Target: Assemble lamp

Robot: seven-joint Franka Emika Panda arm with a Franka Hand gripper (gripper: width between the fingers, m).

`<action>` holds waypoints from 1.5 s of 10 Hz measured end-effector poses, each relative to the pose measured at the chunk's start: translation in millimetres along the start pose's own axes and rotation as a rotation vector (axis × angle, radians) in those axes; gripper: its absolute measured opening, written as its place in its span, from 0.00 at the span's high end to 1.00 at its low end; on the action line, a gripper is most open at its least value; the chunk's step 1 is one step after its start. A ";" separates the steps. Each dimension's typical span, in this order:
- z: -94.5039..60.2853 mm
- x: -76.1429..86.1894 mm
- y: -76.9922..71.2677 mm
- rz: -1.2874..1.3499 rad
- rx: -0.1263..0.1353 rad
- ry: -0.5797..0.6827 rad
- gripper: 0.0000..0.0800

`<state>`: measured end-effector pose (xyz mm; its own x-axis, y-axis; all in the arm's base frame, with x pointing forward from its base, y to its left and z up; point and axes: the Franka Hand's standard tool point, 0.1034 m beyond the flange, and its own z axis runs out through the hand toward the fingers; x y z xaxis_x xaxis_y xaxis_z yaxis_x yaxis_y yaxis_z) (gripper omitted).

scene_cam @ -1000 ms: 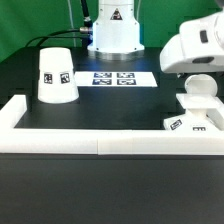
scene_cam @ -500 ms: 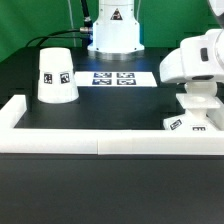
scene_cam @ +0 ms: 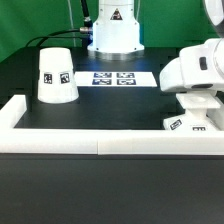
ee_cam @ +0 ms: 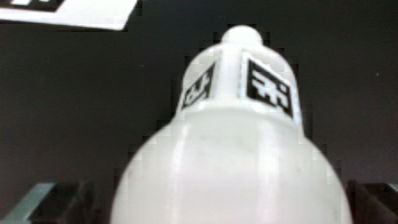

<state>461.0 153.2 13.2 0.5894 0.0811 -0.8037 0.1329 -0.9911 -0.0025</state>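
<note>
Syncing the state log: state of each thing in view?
White truncated-cone plastic shade: upright, wide end down, free.
White rounded plastic bulb: straddled by the tool.
Flat square white base: lying flat on a white stand.
Tool: over the bulb; open.

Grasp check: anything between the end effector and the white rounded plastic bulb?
Nothing visible. In the wrist view the white rounded plastic bulb lies directly ahead of the end effector; the white plastic cone shade stands apart.

Marker board [scene_cam: 112, 77] on table [scene_cam: 120, 105]; rail [scene_cam: 60, 140] apparently jointed.
</note>
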 end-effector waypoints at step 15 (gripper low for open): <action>-44.3 -42.2 25.4 -0.022 0.030 -0.011 0.28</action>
<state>474.8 129.3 73.4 0.5782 0.1018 -0.8095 0.1212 -0.9919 -0.0382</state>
